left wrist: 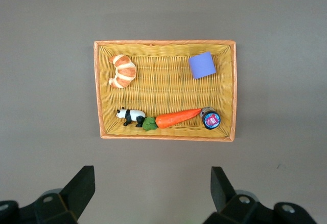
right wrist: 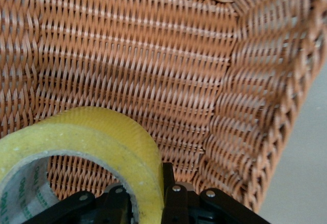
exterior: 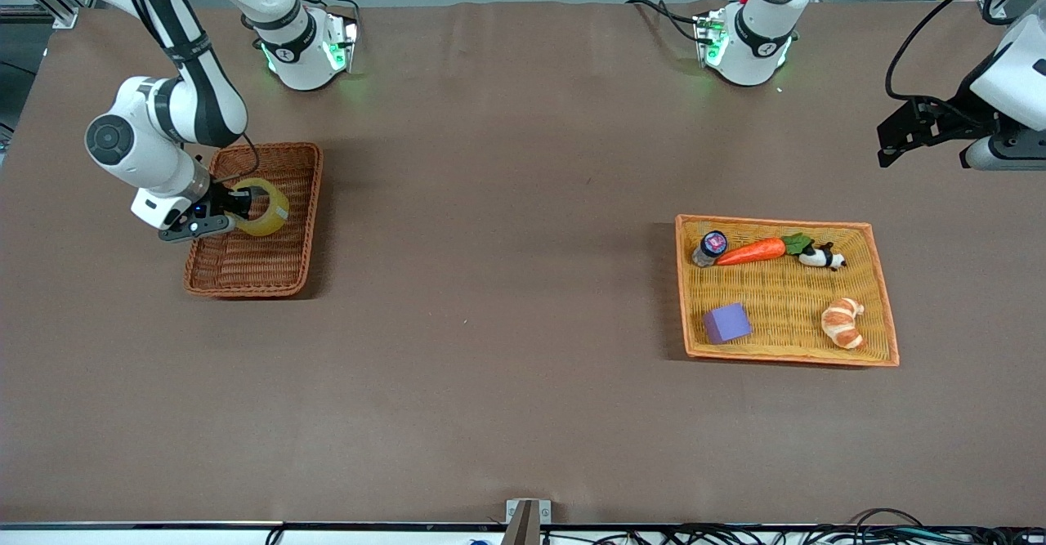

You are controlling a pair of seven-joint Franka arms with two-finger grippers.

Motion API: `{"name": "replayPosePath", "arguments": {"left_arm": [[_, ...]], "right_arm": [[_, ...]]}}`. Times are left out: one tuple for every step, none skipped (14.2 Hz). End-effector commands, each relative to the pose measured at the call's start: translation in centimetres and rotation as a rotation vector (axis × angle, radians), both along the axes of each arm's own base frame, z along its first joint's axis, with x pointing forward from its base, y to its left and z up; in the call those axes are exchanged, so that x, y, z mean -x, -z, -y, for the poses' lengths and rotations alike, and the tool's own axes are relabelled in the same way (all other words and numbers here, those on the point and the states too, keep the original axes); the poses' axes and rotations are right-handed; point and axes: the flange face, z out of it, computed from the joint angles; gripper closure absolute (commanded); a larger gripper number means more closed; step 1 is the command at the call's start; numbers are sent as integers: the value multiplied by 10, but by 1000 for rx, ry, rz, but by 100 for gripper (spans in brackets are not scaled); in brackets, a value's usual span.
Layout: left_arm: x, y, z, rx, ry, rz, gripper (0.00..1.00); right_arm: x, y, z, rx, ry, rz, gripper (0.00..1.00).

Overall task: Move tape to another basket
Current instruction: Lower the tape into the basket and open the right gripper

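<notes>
The tape point(exterior: 263, 207) sits pinched by its wall between the right gripper's point(exterior: 239, 203) fingers, one inside the ring and one outside, low in the basket point(exterior: 282, 271). Left gripper point(left wrist: 153, 191) waits with fingers spread wide, high over the tray point(exterior: 866, 238) end of the table

The tape point(exterior: 263, 207), a yellowish translucent ring with a grey core, is held roughly flat in the reddish-brown wicker basket point(exterior: 278, 271) at the right arm's end of the table, its wall pinched by the right gripper point(exterior: 237, 202).
</notes>
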Motion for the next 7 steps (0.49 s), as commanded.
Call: {"name": "replayPosePath", "arguments": {"left_arm": [[1,-2,1,10,25,2,0],[1,-2,1,10,25,2,0],[1,-2,1,10,25,2,0],[1,-3,1,10,25,4,0],[1,-3,1,10,27,4,0],[1,-2,1,10,27,2,0],[2,-3,1,10,25,4,0]], "right_arm": [[8,7,-5,-13,20,-1,86],[8,10,-7,-16,25,-4,82],[7,9,-8,-16,24,-2,62],[7,9,-8,-16,24,-4,39],[7,8,-8,-17,24,-4,21],[6,6,-9,-19,22,-5,8],[3,1,-9,-20,25,4,0]]}}
